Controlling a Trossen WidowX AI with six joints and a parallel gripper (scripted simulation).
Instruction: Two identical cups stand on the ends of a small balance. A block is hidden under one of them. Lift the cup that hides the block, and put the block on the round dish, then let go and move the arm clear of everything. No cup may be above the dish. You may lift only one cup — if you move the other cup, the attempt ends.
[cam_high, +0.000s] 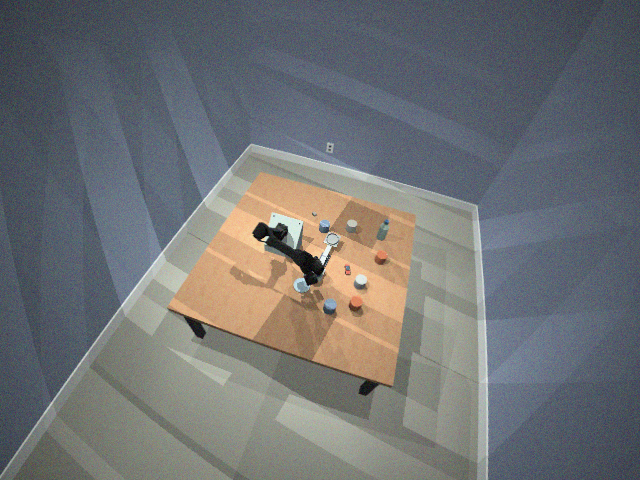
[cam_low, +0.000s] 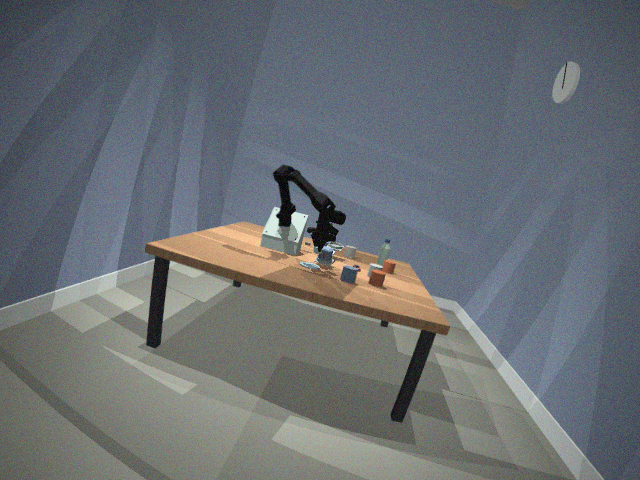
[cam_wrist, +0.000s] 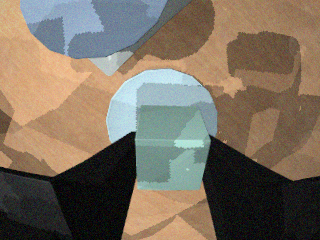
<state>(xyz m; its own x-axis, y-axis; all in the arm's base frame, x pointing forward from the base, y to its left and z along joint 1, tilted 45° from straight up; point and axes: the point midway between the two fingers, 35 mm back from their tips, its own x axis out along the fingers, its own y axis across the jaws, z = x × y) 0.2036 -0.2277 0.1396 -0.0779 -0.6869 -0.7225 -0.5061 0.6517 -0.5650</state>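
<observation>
My gripper (cam_low: 317, 248) (cam_wrist: 169, 141) is shut on the green block (cam_wrist: 170, 162), held above the light blue round dish (cam_high: 298, 285) (cam_low: 308, 265) (cam_wrist: 120, 112). In the wrist view the block overlaps the lower part of the dish, and a shadow falls on the dish. One blue cup (cam_low: 325, 256) (cam_wrist: 90, 27) stands on the near end of the balance (cam_high: 326, 252), close beside the dish. The far end holds no cup. Another blue cup (cam_high: 324, 226) stands on the table near that empty end. The arm partly hides the balance in the top view.
Beyond the dish stand a blue cup (cam_high: 329, 306) (cam_low: 348, 274), two orange cups (cam_high: 355, 303) (cam_high: 381, 257) and a pale cup (cam_high: 360, 281). A grey-white cup (cam_high: 351, 225), a bottle (cam_high: 382, 231) and a small red car (cam_high: 347, 269) are farther along the table.
</observation>
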